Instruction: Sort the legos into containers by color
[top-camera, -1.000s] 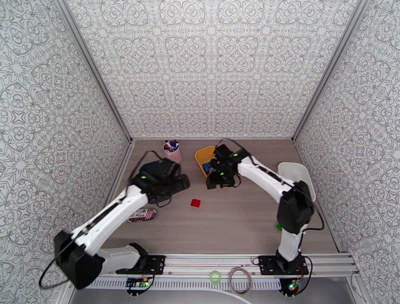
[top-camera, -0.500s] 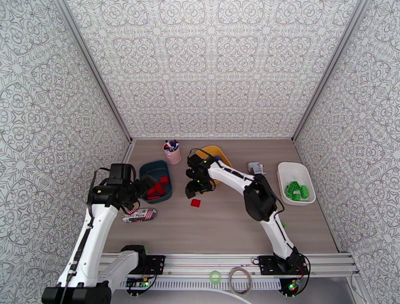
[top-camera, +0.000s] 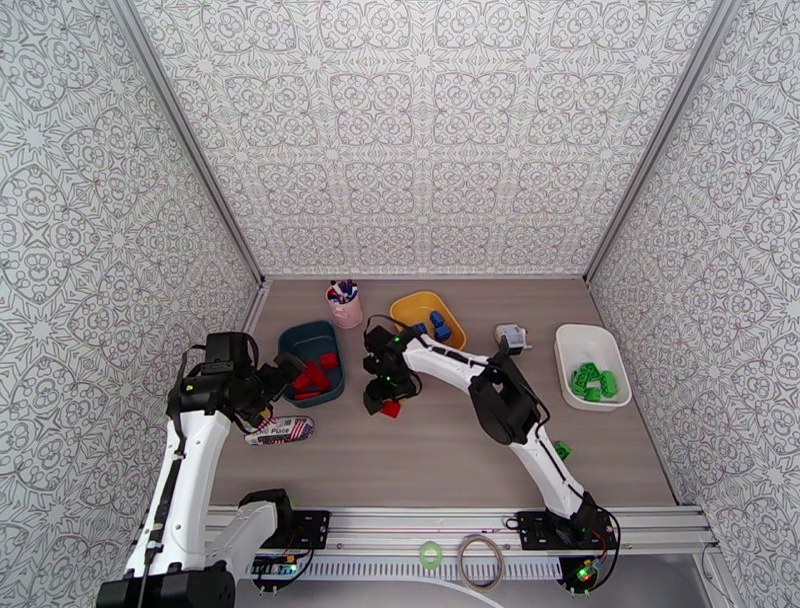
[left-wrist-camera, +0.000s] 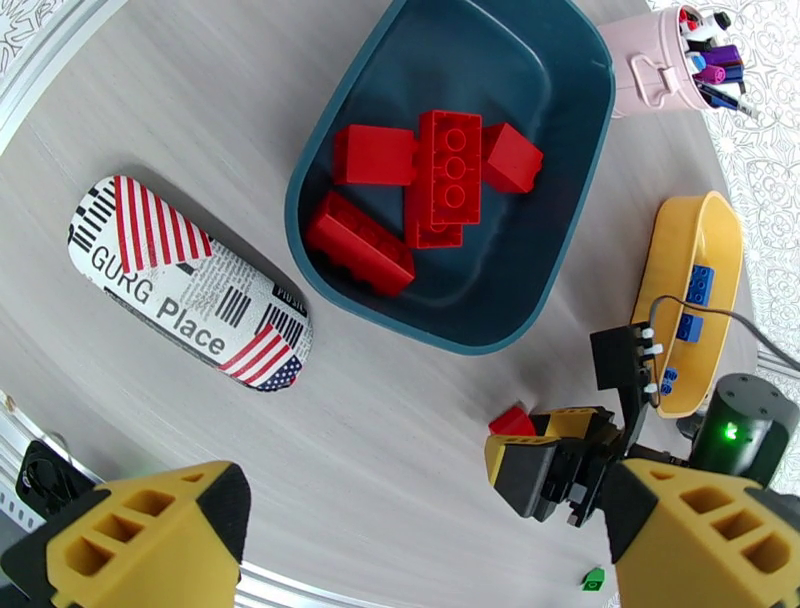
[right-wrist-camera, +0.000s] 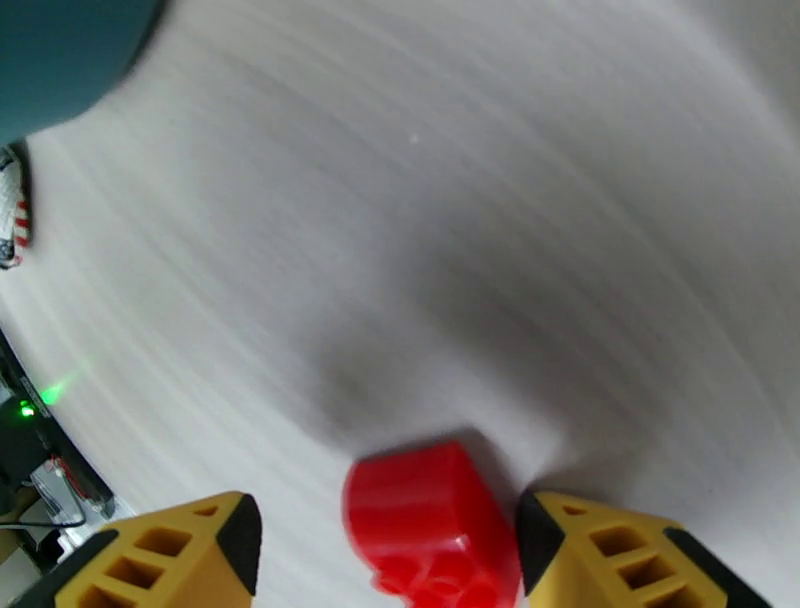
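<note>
Jaws of my right gripper spread either side of a loose red lego on the table, contact unclear to me through blur, left gripper wide open, empty, near the dark teal tray of red legos

Left hand open; right hand, seemingly.

We see a pink cup of pens standing upright toward the back of the wooden table, left of centre. Near the left edge lies an oblong case — printed with stars, stripes and "GURG Place". A small grey-white object sits right of centre. By the front rail we spot a green tape roll and a wire coil.
</note>
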